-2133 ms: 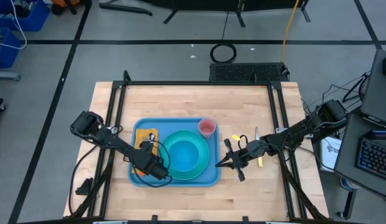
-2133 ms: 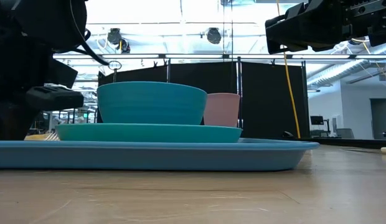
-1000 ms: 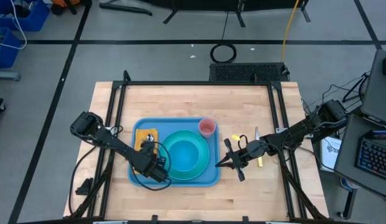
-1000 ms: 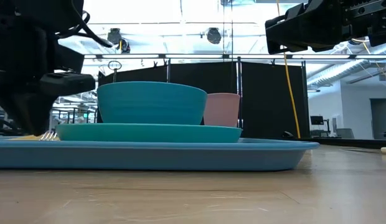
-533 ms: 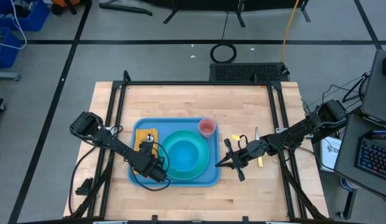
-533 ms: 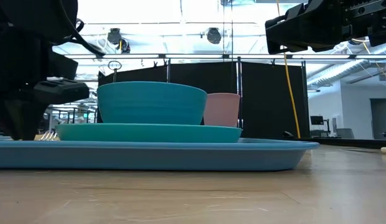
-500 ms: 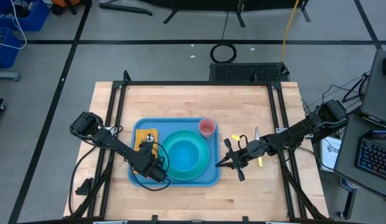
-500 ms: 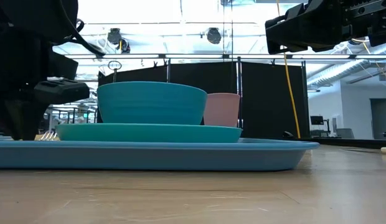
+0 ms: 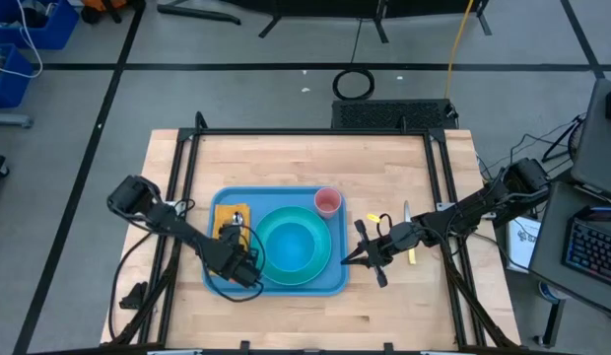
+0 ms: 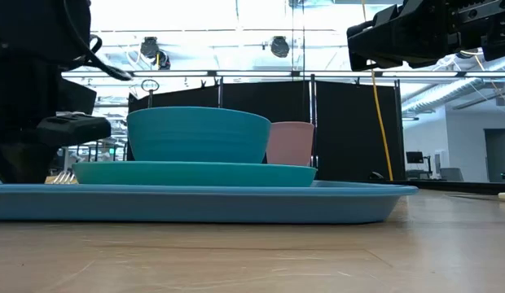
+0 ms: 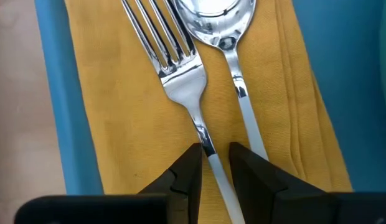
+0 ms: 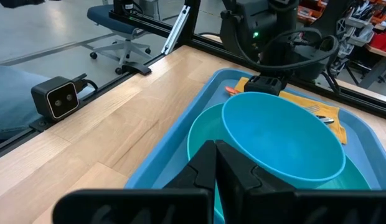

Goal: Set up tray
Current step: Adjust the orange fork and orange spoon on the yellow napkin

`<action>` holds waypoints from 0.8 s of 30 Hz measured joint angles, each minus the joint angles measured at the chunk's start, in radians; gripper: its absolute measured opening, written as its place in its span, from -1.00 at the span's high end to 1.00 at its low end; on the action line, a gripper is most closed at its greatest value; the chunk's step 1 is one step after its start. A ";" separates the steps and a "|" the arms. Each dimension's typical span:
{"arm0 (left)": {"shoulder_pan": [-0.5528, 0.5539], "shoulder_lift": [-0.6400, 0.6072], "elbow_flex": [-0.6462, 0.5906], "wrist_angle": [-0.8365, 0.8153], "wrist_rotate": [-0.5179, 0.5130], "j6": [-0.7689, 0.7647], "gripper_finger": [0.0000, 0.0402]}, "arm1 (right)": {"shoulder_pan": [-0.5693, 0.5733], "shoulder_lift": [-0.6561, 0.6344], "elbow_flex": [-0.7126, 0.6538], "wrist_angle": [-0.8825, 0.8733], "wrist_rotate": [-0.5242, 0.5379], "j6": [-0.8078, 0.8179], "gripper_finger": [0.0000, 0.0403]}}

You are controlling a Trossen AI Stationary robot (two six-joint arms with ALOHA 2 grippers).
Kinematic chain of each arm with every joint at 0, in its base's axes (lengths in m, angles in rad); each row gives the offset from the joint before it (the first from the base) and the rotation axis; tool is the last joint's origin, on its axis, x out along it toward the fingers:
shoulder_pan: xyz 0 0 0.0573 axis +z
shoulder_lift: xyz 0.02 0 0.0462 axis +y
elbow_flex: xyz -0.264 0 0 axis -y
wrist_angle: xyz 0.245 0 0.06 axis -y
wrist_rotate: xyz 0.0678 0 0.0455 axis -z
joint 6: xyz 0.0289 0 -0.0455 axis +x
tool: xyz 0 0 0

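Note:
The light-blue tray (image 9: 335, 281) lies on the table's near left. It bears an orange napkin (image 11: 118, 112), a teal plate (image 10: 195, 173) with a teal bowl (image 9: 291, 242) on it, and a pink cup (image 9: 327, 201). A fork (image 11: 180, 74) and a spoon (image 11: 227, 37) lie side by side on the napkin. My left gripper (image 11: 215, 149) stands over the napkin's near end, part open around the fork. My right gripper (image 9: 353, 258) hovers shut just right of the tray, holding nothing. My left gripper has the fork's handle (image 11: 205, 142) between its two parted fingers, just behind the neck. The fingers come steeply from above and lie across the handle. The tines (image 10: 63, 176) rest low on the napkin, beside the spoon.
Small yellow and silvery things (image 9: 408, 237) lie on the bare wood right of the tray, under the right arm. A black frame (image 9: 315, 131) edges the table. The far quarter of the table is bare wood.
My left gripper has sunk a little toward the napkin, still part open around the fork's handle. The fork's tines have stayed at the napkin.

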 joint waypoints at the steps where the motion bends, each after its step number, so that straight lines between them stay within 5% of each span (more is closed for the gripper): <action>1: -0.005 0.000 0.005 -0.008 -0.005 0.003 0.56 | 0.000 0.000 0.000 0.000 0.000 -0.003 1.00; 13: -0.022 0.005 0.030 -0.056 -0.001 0.027 0.57 | -0.001 0.000 0.000 -0.003 0.000 0.000 1.00; 24: -0.025 0.006 0.030 -0.054 -0.008 0.047 0.94 | -0.001 0.000 0.000 -0.003 0.000 -0.005 1.00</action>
